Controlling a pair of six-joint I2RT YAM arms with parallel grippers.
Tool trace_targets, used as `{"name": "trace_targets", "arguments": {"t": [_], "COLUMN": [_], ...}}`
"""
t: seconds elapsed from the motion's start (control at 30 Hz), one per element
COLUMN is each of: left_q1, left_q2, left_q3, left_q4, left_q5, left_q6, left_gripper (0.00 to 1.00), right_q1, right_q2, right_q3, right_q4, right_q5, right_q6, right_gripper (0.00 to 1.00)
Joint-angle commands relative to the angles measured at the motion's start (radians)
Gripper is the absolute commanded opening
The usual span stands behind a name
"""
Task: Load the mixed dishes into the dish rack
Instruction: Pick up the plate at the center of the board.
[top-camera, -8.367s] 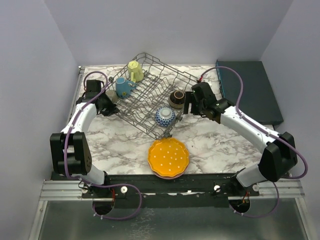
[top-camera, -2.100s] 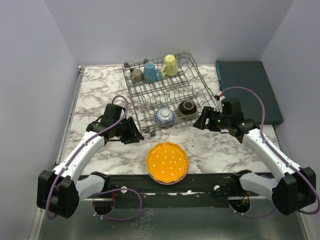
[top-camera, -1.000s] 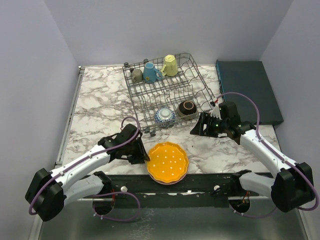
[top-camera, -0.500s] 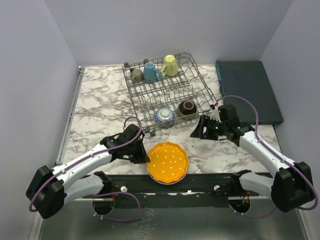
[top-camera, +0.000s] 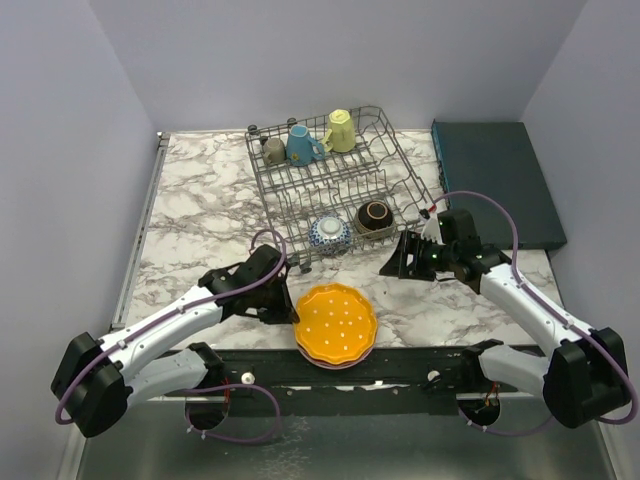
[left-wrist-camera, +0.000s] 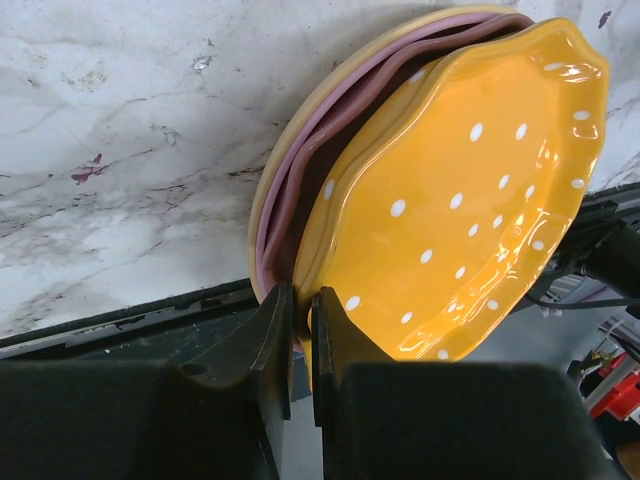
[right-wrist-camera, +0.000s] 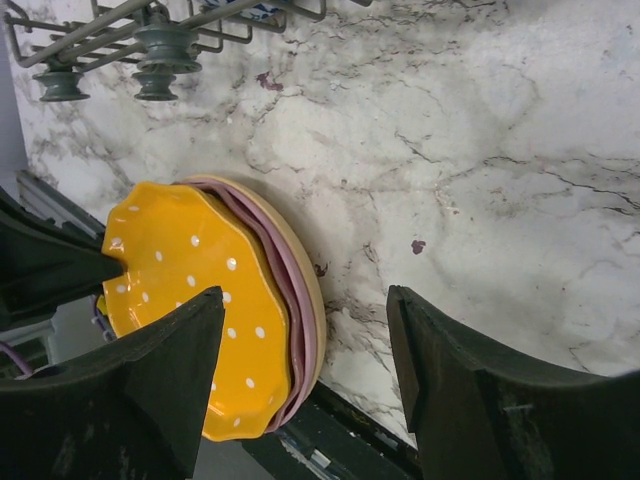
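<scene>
The left pincer is pinching the orange plate by its rim, jaws nearly together, and the plate is sitting tilted on the pink plate (the stack is lying at the tabletop's near edge). The right pincer is hovering wide open over the tabletop between stack and rack, holding nothing.

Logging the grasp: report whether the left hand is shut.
Shut: left hand pinches the orange plate's rim between nearly touching fingers.

A white marble counter with grey veins sits between pale lavender walls. A flat dark teal box lies at its far right corner. A black rail lines its near edge.
</scene>
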Motion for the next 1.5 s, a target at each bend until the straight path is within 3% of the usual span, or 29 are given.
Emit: {"name": "trace_targets", "arguments": {"t": [0.0, 0.43, 0.73, 1.0, 1.47], "left_q1": [0.0, 0.0, -0.001, 0.0, 0.0], "left_q2": [-0.051, -0.118, -0.151, -0.23, -0.287], "left_q3": [0.066, 0.091, 0.102, 0.065, -0.025], "left_q4": [0.058, 0.05, -0.062, -0.148, -0.156], "left_q5": [-0.032, -0.068, -0.138, -0.154, -0.126], "left_q6": [-0.01, -0.011, -0.029, -0.105, -0.148], "left_gripper": [0.0, 0.0, 0.0, 0.0, 0.0], "right_q1": [0.006, 0.007, 0.027, 0.087, 0.238], "right_q2": [-0.032, -0.037, -0.028, 0.027, 0.101], "right_q3": [-0.016, -0.059, -0.071, -0.067, -0.004], "right_q4": [-0.006, 0.031, 0.054, 0.097, 0.116], "right_q5": [-0.087, -0.209, -0.231, -0.233, -0.169], "right_q6": [-0.005, 0.025, 0.05, 0.074, 0.104], "right_gripper": [0.72, 0.68, 0.66, 0.66, 0.65]}}
